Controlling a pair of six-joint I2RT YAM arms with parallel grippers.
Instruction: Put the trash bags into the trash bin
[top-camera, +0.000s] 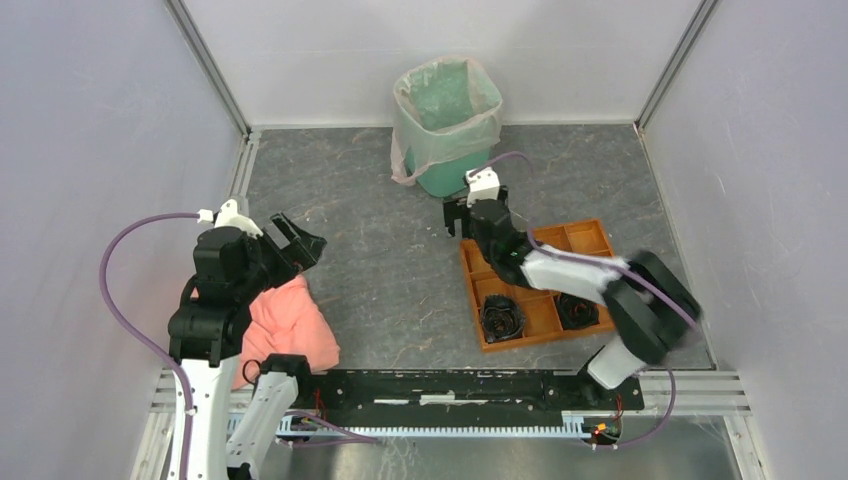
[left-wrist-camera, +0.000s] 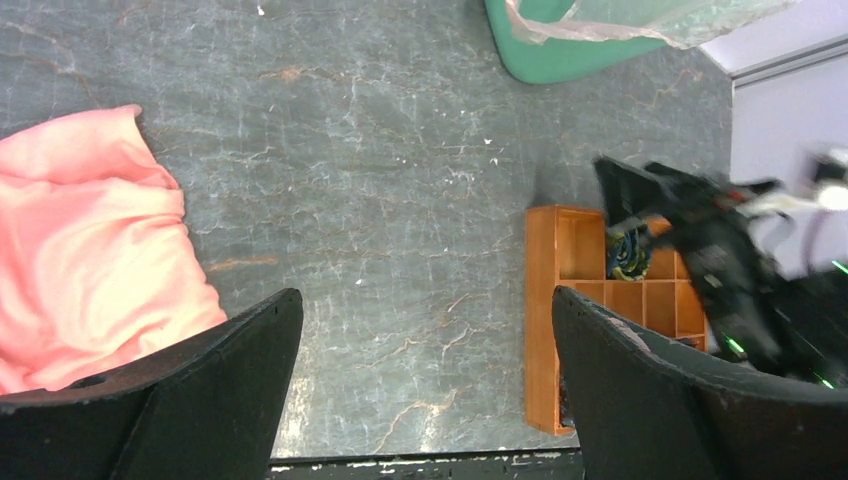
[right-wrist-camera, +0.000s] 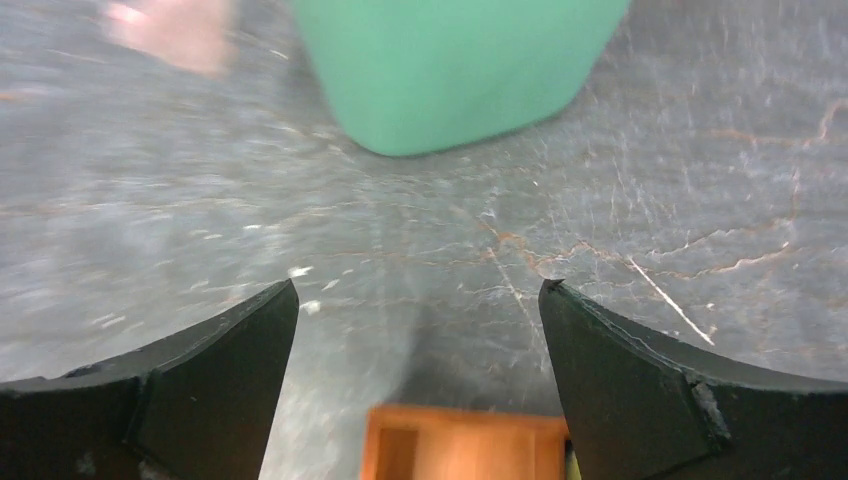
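Left pincer (top-camera: 303, 238): jaws spread wide, holding nothing, above the tabletop (top-camera: 380, 270) beside the salmon cloth (top-camera: 295, 320).
Right pincer (top-camera: 458, 217): jaws apart, empty, just near of the trash bin (top-camera: 445, 182).
Trash bags (top-camera: 408, 165): lining the bin at far centre, film folded over its rim, one flap hanging down the left side.
Hard to make out: dark bundles (top-camera: 502, 317) in the orange tray (top-camera: 588, 240); the bin's rim is cut off in the right wrist view.
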